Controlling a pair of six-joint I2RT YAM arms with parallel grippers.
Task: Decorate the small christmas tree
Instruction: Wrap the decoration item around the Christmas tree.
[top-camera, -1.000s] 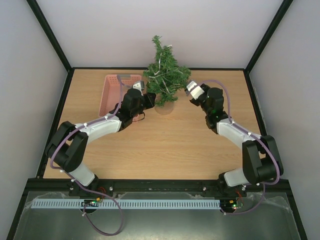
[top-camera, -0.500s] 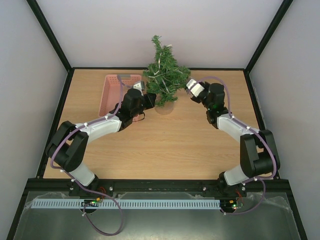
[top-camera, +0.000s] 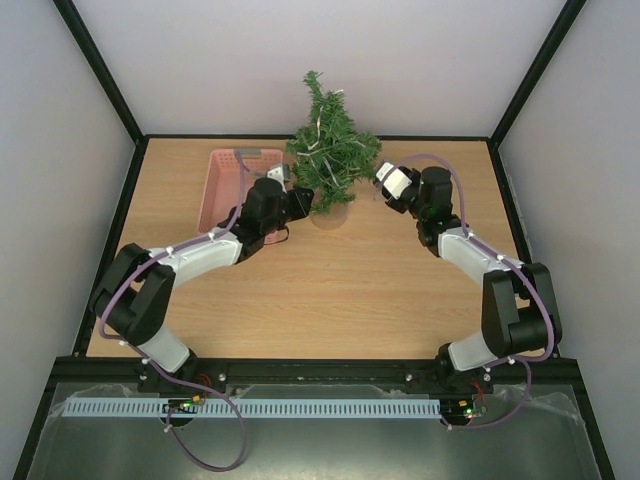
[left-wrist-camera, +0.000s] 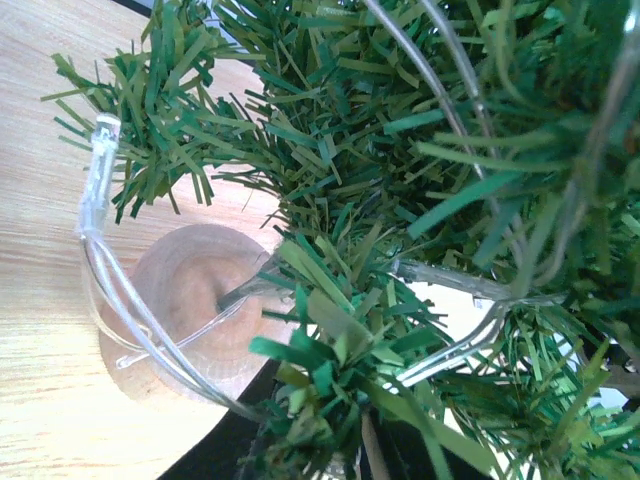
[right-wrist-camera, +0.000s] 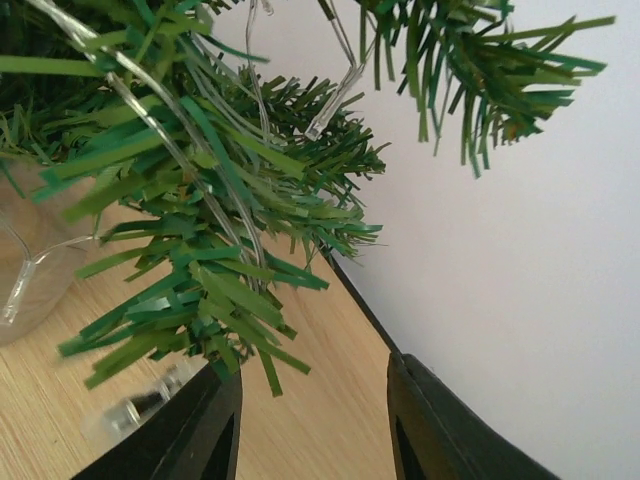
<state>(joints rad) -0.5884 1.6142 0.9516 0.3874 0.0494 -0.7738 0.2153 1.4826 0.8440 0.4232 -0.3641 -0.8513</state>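
The little tree (top-camera: 328, 150) stands at the far middle of the table (top-camera: 330, 290) on its round see-through base (left-wrist-camera: 190, 300), with a clear light string (left-wrist-camera: 100, 185) looped through its branches. The left gripper (top-camera: 297, 200) is buried among the lower branches on the tree's left, and I can't tell whether it's clamped. The right gripper (right-wrist-camera: 310, 430) sits at the tree's right edge, its fingers (right-wrist-camera: 205, 430) spread apart under a drooping branch. A pink basket (top-camera: 222, 190) lies just left of the tree.
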